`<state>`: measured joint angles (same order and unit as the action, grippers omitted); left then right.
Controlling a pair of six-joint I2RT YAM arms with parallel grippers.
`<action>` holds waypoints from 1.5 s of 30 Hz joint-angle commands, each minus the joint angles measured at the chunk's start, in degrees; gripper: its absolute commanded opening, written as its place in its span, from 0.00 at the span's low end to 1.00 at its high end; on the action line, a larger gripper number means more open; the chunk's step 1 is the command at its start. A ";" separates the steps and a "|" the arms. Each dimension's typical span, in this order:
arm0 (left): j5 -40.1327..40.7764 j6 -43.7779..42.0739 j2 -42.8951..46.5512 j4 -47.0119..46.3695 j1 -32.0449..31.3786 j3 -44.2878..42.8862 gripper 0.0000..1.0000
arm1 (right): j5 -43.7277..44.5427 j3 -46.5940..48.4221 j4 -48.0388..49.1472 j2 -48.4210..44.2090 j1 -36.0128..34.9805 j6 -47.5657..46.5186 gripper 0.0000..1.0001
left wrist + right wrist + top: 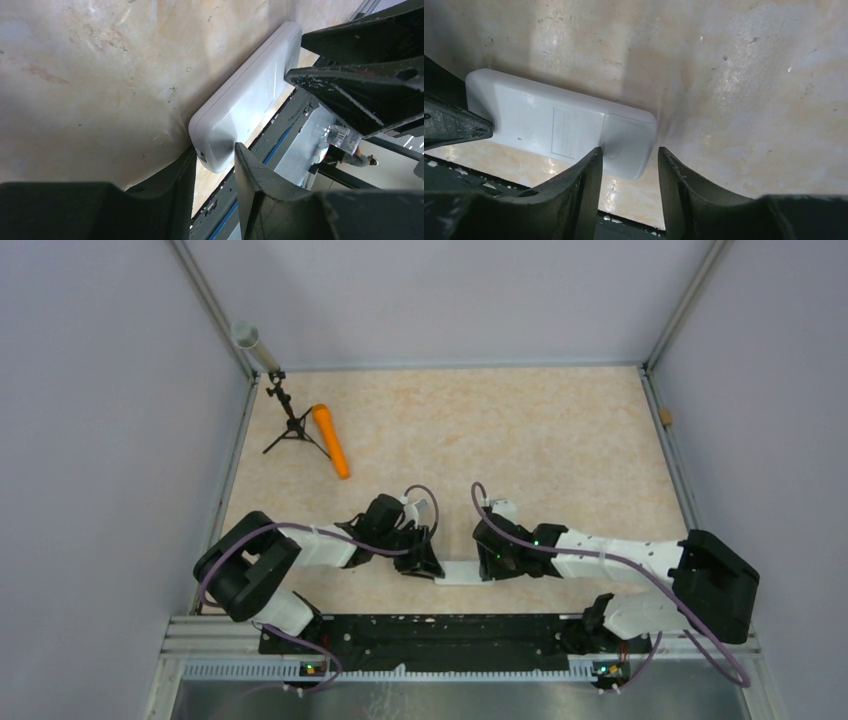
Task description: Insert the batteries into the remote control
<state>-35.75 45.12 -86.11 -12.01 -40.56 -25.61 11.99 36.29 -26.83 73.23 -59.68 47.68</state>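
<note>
The remote control (462,571) lies flat near the table's front edge with its plain white back up and the battery cover (626,135) closed. My left gripper (428,565) straddles its left end, and both fingers touch its sides in the left wrist view (214,152). My right gripper (490,565) is open over its right end (626,155). One finger is over the cover and the other is clear of the remote's edge. No batteries are in view.
An orange cylinder (331,440) lies at the back left beside a small black tripod (290,425) and a grey tube (250,340). The black front rail (430,635) runs just below the remote. Walls enclose the table.
</note>
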 commanded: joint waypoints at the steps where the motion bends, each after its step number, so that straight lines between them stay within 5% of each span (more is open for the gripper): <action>1: 8.12 -2.38 -0.54 3.29 -0.93 0.59 0.39 | 2.30 3.04 -3.70 -1.98 -1.14 -5.90 0.48; 10: 15.00 -2.24 6.59 10.44 -0.17 0.70 0.54 | -1.14 6.85 0.77 -6.22 -1.13 -23.35 0.74; 22: 29.30 1.13 26.67 23.26 0.04 2.13 0.83 | -11.65 6.82 10.15 -1.16 2.66 -38.93 0.94; 38: 32.45 2.30 45.39 32.14 0.21 3.90 0.90 | -24.81 4.50 13.68 9.23 4.12 -35.53 0.94; 45: 33.03 2.92 49.15 34.28 0.21 4.51 0.91 | -19.80 2.02 11.26 8.63 -0.85 -30.81 0.92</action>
<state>-3.57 47.33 -38.61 21.32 -40.53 -21.85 -10.00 40.45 -14.26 82.54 -56.90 13.17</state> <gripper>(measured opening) 0.904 0.920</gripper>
